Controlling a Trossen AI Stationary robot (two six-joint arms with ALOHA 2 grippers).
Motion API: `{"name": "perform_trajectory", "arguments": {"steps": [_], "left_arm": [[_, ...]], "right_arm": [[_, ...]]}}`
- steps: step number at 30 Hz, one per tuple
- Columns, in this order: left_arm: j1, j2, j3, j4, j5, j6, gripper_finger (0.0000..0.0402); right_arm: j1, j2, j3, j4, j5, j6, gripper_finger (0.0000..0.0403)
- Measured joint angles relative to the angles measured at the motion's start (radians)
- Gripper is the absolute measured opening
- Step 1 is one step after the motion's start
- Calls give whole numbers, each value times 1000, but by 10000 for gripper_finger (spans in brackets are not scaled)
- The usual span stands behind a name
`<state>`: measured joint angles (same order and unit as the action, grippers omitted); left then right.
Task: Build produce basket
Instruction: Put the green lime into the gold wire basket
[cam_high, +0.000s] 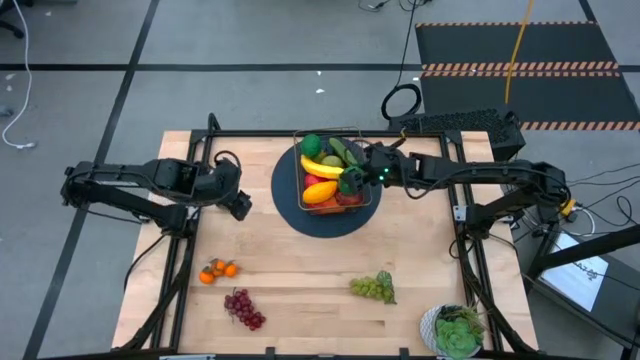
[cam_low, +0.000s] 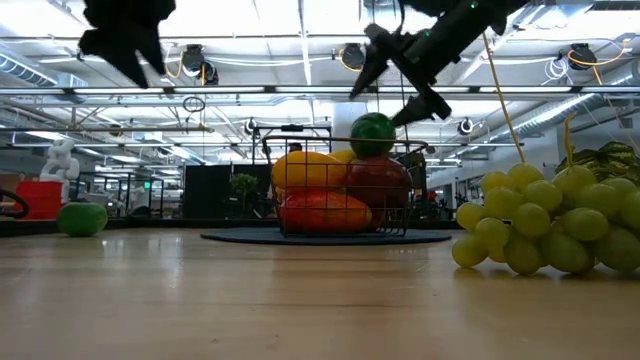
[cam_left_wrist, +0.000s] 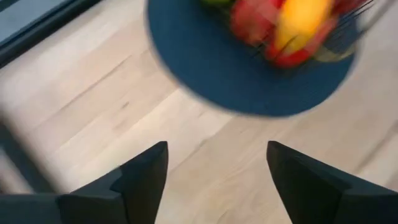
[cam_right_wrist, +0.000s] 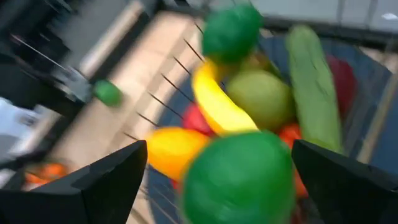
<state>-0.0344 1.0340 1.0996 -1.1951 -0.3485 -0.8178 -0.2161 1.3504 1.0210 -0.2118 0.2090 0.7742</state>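
Right pincer (cam_high: 352, 180) open over lime (cam_right_wrist: 239, 180) atop basket (cam_high: 300, 172).

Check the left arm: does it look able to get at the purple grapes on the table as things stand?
Probably yes. The left gripper hangs open and empty above bare wood, and the purple grapes lie alone nearer the table's front on its side, with only the oranges nearby.

One basket (cam_high: 357, 186) on one round blue mat (cam_high: 290, 205). Inside: one banana (cam_high: 322, 167), one cucumber (cam_high: 343, 151), one mango (cam_high: 319, 192), two limes (cam_high: 311, 144). On bench (cam_high: 300, 280): one orange cluster (cam_high: 217, 270), one purple grape bunch (cam_high: 243, 307), one green grape bunch (cam_high: 373, 288), one potted plant (cam_high: 455, 332). Two claws: left claw (cam_high: 240, 206), right claw (cam_high: 357, 172).
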Motion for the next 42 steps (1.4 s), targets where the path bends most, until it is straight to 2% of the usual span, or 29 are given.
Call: {"name": "perform_trajectory", "arguments": {"steps": [3,6,9,12,15,18,27,30,37,42], "left_arm": [[53,0,0,-86,31,16,286],[114,0,0,-135,43,56,288],[187,0,-22,-144,76,126,281],[265,1,-66,-139,151,206,275],[328,20,-128,-136,218,297,278],[372,44,-175,-137,236,369,290],[436,157,-231,-107,254,529,356],[444,216,-236,-106,254,630,373],[444,333,-236,-75,254,939,378],[444,371,-237,-36,241,1119,378]], "right_arm": [[0,-39,0,85,8,0,392],[2,-82,0,176,65,-6,392],[1,-111,0,248,108,-38,391],[1,-131,1,306,132,-83,391],[1,-142,1,316,133,-107,391],[1,-143,1,310,133,-106,391],[16,-143,0,309,131,-77,391],[30,-143,0,309,131,-78,391],[51,-138,0,309,131,-75,391],[55,-138,0,309,130,-53,391]]}}
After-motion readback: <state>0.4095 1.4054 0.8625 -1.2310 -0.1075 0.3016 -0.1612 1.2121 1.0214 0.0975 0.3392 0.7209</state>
